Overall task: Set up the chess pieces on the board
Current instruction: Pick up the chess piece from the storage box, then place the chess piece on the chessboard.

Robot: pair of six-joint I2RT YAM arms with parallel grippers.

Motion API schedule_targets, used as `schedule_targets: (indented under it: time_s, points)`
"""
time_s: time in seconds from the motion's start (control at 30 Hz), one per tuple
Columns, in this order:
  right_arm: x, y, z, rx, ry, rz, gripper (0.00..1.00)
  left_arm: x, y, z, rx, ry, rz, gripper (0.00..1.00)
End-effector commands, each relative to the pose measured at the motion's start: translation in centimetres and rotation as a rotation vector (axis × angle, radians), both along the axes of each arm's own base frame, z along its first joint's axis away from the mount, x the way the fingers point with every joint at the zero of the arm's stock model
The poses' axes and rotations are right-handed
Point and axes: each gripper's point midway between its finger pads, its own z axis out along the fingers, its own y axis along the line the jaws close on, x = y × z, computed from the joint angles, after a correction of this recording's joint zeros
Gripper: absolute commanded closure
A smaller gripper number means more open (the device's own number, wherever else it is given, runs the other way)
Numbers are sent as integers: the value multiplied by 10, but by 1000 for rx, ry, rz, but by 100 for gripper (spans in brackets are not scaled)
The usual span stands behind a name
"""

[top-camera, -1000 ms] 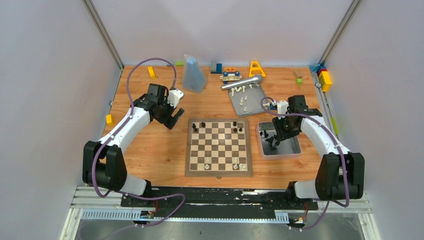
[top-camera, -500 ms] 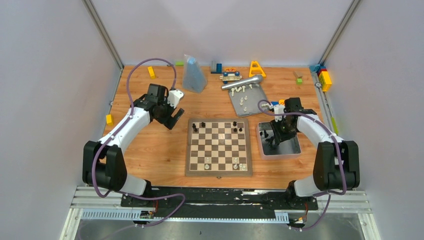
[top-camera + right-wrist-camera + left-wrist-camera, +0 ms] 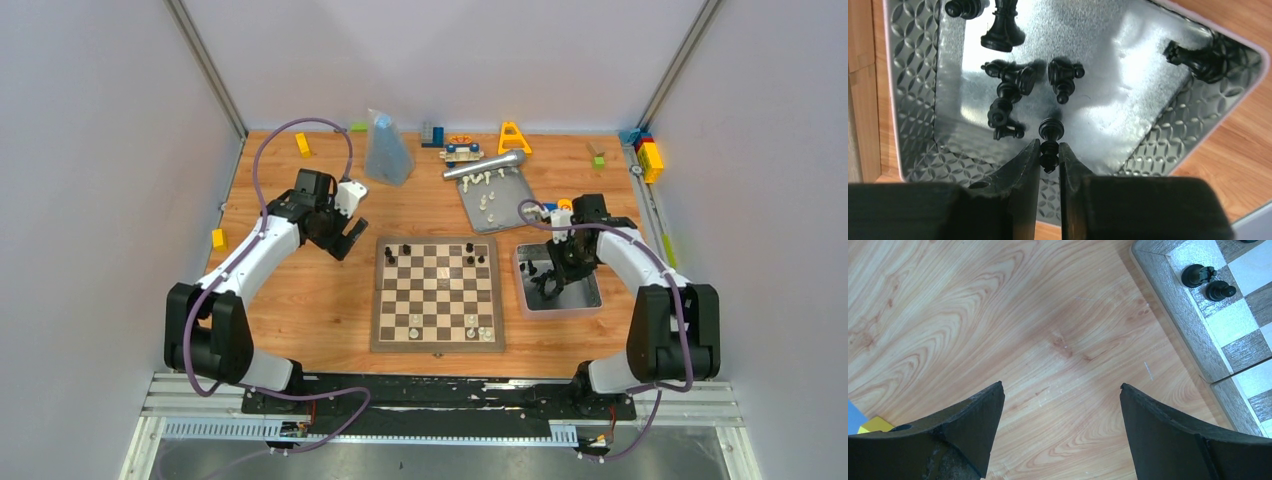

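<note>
From above, we see the board [image 3: 437, 345] at mid-desk [image 3: 300, 300], with a few chess pieces [image 3: 470, 260] on its near and far rows. The left tool [image 3: 345, 238] hangs off the board's far left corner. The right tool [image 3: 548, 288] dips into a grey tray [image 3: 590, 302] just right of the board.

Left wrist: we see the jaws spread wide over bare wood beside the board's corner.

Right wrist: the fingers pinch a black piece [image 3: 1050, 131] lying in the tray among others.

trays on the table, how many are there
2. The far tray lies behind the board's far right corner and holds white pieces. The near tray sits right of the board and holds black pieces.
</note>
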Motion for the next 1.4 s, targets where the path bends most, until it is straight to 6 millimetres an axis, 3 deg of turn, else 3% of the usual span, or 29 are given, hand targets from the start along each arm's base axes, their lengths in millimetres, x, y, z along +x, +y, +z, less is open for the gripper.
schedule_targets:
  time_s: [0.0,0.1,0.27,0.4,0.57,0.73,0.97,1.17,1.37]
  points:
    - [9,-8,39,-34,-73,20,92,-2,-2,12,-21,-38,4,7]
    - [14,-4,60,-16,-93,29,94,-2,0,14,-18,-47,13,5]
    - [36,23,94,54,-147,67,94,0,3,18,-15,-56,31,3]
    - [59,57,119,96,-202,135,94,1,5,22,-25,-52,43,0]
    - [77,112,134,122,-236,264,94,5,5,31,-38,-46,44,0]
    - [84,172,127,151,-246,416,95,12,5,47,-41,-59,62,0]
    - [84,235,109,197,-213,568,95,14,8,62,-57,-91,125,0]
    - [80,265,90,215,-174,633,95,9,13,60,-66,-118,155,0]
    - [80,278,69,210,-128,660,95,9,15,47,-82,-90,165,0]
